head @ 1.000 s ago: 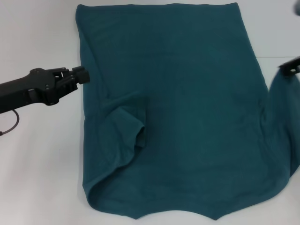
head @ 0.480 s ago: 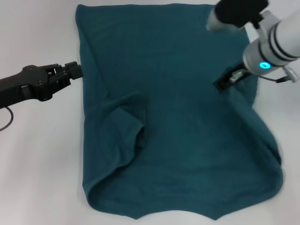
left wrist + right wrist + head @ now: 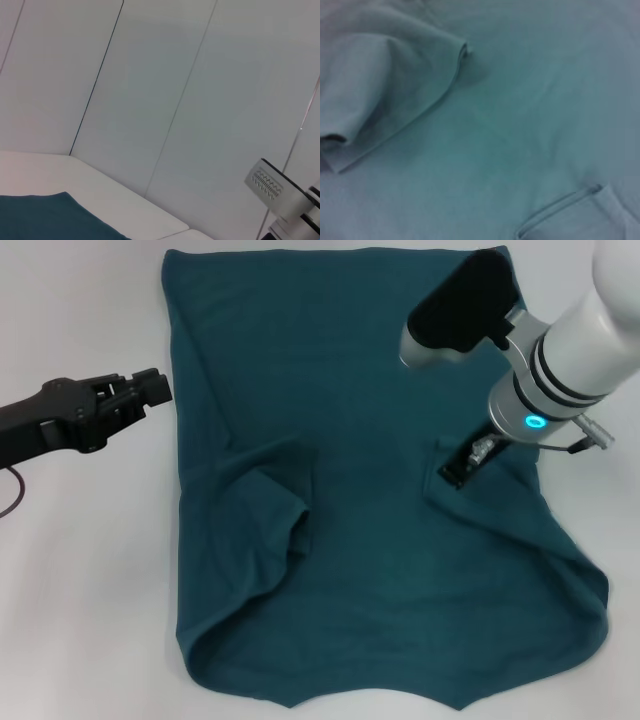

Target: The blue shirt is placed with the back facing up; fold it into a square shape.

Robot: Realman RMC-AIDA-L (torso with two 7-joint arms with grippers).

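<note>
The blue shirt point(image 3: 380, 490) lies spread plain side up on the white bench point(image 3: 90, 570), its left sleeve already folded in over the body. It looks soft, light and limp, so it should drape and crease wherever I pull; hems and sleeve edges seem the best places to pinch. My right hand point(image 3: 462, 468) is letting go of the right sleeve edge over the shirt's right half. My left hand point(image 3: 150, 390) hovers just off the shirt's left edge; its fingers are nearly closed. Pale panelled walls stand behind the bench.
</note>
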